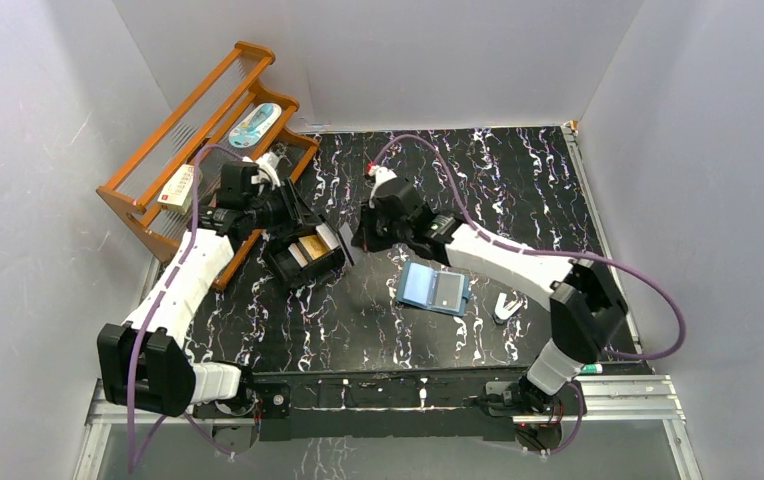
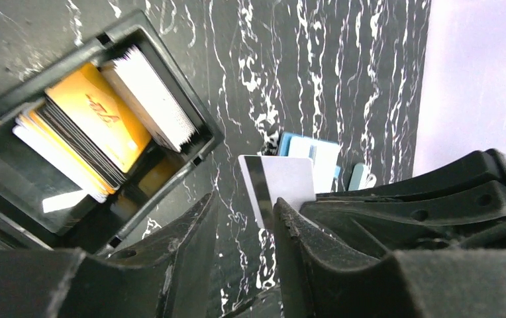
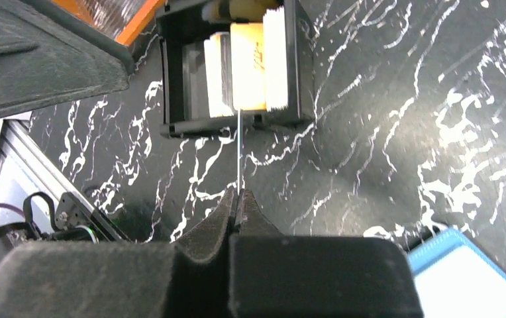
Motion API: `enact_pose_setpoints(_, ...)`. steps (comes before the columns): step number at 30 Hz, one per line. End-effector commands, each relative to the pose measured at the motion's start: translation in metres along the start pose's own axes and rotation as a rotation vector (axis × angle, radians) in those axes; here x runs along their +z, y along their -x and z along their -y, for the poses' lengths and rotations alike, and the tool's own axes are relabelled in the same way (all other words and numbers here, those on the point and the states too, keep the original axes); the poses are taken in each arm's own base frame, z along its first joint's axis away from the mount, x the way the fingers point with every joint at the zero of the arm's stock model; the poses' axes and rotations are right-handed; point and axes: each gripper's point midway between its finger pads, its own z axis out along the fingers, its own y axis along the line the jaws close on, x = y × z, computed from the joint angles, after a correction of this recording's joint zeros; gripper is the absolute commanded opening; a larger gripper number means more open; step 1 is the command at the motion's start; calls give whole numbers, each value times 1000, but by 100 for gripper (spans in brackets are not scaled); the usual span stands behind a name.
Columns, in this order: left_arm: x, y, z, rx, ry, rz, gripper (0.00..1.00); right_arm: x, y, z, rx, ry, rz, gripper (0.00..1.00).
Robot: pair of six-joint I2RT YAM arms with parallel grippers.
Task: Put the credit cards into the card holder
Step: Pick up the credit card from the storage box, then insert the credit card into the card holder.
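Note:
The black open-topped box [image 1: 303, 256] holds the stacked credit cards, orange-tan [image 2: 98, 119] and whitish [image 2: 154, 99]; they also show in the right wrist view [image 3: 247, 66]. My right gripper [image 1: 360, 238] is shut on one whitish card with a dark stripe [image 2: 280, 185], held just right of the box and seen edge-on in the right wrist view [image 3: 238, 152]. The teal card holder [image 1: 434, 289] lies open on the table, right of the held card, with a whitish card in a pocket [image 2: 320, 154]. My left gripper [image 2: 244, 215] is open and empty, just above the box.
A wooden rack [image 1: 148, 190] stands at the back left with a white-and-red box [image 1: 178, 187] and a pale blue case [image 1: 255, 125] on it. A small white object [image 1: 505, 306] lies right of the card holder. Grey walls close in three sides.

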Motion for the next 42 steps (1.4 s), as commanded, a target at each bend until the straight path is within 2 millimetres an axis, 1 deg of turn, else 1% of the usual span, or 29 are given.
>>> enact_pose_setpoints(1, -4, -30, 20, 68, -49, -69, 34, -36, 18, 2, 10, -22, 105, 0)
enact_pose_setpoints(3, 4, -47, 28, 95, -44, -106, 34, -47, 13, 17, 3, -79, 91, 0)
enact_pose_setpoints(7, 25, -81, 37, 135, -24, -182, 34, -68, 0, 43, -27, -162, 65, 0)
enact_pose_setpoints(9, 35, -94, 42, 158, -17, -210, 34, -77, -7, 58, -14, -188, 47, 0)
enact_pose_setpoints(13, 58, -117, 56, 205, -20, -250, 34, -91, -17, 86, 33, -219, 22, 0)
enact_pose_setpoints(14, 63, -121, 59, 221, -17, -260, 34, -93, -22, 93, 54, -220, 16, 0)
enact_pose_setpoints(17, 78, -135, 55, 228, 16, -303, 35, -97, -33, 108, 105, -219, 19, 0)
enact_pose_setpoints(20, 88, -144, 50, 220, 37, -330, 35, -97, -52, 125, 130, -257, -9, 0)
enact_pose_setpoints(24, 98, -150, 44, 226, 57, -340, 36, -95, -73, 140, 210, -230, -40, 0)
enact_pose_setpoints(26, 104, -155, 40, 210, 72, -355, 39, -97, -78, 144, 245, -196, -39, 0)
enact_pose_setpoints(28, 108, -159, 40, 189, 66, -372, 39, -102, -84, 156, 280, -196, -35, 0)
enact_pose_setpoints(29, 110, -162, 43, 178, 49, -376, 39, -104, -86, 160, 297, -193, -31, 0)
enact_pose_setpoints(31, 115, -166, 48, 157, 23, -384, 39, -106, -89, 162, 322, -171, -25, 0)
enact_pose_setpoints(35, 125, -168, 58, 146, -8, -380, 39, -109, -101, 169, 368, -172, -16, 0)
enact_pose_setpoints(38, 135, -175, 64, 139, -48, -394, 39, -108, -104, 173, 414, -141, 10, 0)
enact_pose_setpoints(42, 147, -187, 57, 135, -40, -429, 39, -106, -102, 175, 441, -98, 19, 0)
